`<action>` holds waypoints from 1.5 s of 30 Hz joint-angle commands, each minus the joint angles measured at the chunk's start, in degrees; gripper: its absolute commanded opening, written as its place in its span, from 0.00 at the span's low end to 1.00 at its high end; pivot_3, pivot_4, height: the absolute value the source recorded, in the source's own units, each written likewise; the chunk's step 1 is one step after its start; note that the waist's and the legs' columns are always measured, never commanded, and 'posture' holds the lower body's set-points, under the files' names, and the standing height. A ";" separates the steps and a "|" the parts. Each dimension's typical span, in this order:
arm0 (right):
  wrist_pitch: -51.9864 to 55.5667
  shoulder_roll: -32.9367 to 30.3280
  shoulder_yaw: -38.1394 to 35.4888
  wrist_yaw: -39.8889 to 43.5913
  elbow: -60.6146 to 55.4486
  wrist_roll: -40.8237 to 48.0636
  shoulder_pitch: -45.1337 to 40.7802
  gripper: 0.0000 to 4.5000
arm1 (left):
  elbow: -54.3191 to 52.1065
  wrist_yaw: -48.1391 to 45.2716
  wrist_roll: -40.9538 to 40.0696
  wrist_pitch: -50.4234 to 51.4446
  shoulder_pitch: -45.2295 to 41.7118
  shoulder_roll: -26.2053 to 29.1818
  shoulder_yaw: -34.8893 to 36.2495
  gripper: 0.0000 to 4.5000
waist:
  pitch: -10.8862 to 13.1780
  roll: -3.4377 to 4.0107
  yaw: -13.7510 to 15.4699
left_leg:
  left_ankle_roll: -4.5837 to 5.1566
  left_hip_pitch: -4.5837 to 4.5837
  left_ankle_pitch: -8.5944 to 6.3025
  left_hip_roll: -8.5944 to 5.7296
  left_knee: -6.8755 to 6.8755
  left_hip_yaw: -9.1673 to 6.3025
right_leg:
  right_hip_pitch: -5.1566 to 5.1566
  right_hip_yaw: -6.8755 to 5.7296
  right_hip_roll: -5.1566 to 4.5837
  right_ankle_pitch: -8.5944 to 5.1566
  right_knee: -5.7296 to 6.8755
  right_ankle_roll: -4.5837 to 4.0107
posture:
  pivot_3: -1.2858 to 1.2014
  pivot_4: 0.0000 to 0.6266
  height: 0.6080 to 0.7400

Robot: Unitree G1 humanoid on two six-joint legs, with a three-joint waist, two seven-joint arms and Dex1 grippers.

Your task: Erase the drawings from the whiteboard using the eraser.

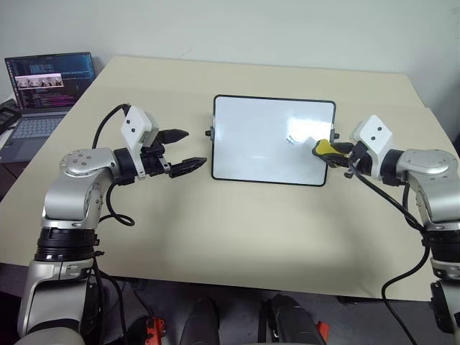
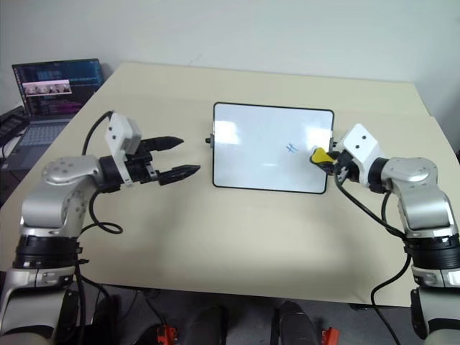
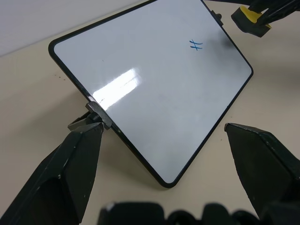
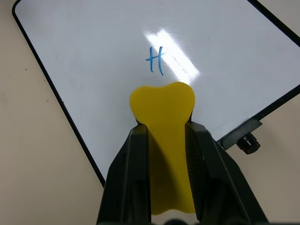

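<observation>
Left eye view gives us the counter (image 1: 237, 230) filling most of the frame, and at its centre the whiteboard (image 1: 273, 140), lying flat. A laptop (image 1: 44, 90) sits at the upper left, well apart from the work. Our left hand (image 1: 180, 149) hovers just beside the board's left edge, its fingers spread wide and empty; since nothing pins the board, we judge that a hard wipe could push it sideways or spin it. Our right hand (image 1: 338, 152) at the right edge is clamped tight on the yellow eraser (image 4: 164, 112), which pokes out over the board's corner. The only drawing, a small blue mark, sits just ahead of the eraser; a stroke off line, or one held too high, would miss it or only smear it
</observation>
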 commanded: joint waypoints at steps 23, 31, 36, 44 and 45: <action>-0.68 12.89 7.11 -18.54 13.32 -7.98 -16.45 0.15 | -1.11 -0.11 -0.20 -0.97 -2.07 -1.23 -0.28 1.00 | 0.00 0.00 -0.17 | -0.07 0.11 0.05 -0.01 0.31 0.00 | 0.01 0.03 0.01 0.00 0.57 -0.01 | 0.52 0.24 1.00; -2.89 15.22 11.81 -23.32 27.15 -14.28 -22.94 0.15 | -1.76 0.07 -0.18 -0.58 -1.42 -0.92 -0.02 1.00 | 0.00 0.00 -0.27 | -0.06 0.11 0.04 -0.02 0.69 -0.02 | 0.03 0.03 0.01 0.00 0.88 -0.01 | 0.52 0.24 1.00; -2.99 15.75 15.05 -22.07 28.94 -16.30 -22.65 0.15 | -2.46 0.32 -0.41 -0.20 -0.78 -0.61 0.43 1.00 | 0.00 0.00 -0.38 | -0.05 0.42 0.05 -0.02 0.94 -0.02 | 0.38 0.09 0.05 0.07 0.98 0.09 | 0.52 0.24 1.00; 1.23 21.44 22.13 -18.12 21.08 -18.29 -15.56 0.15 | -2.53 0.62 -0.42 -0.17 -0.69 -0.77 0.45 1.00 | -0.06 -0.07 -1.35 | -0.04 1.21 0.06 0.03 0.97 -0.03 | 1.17 0.14 0.13 0.10 0.92 0.20 | 0.52 0.24 1.00; 2.02 22.21 22.84 -17.79 20.08 -18.44 -14.50 0.15 | -2.49 0.63 -0.42 -0.21 -0.73 -0.83 0.42 1.00 | -0.08 -0.07 -1.69 | -0.03 1.23 0.06 0.05 0.97 -0.03 | 1.19 0.14 0.15 0.10 0.93 0.20 | 0.52 0.24 1.00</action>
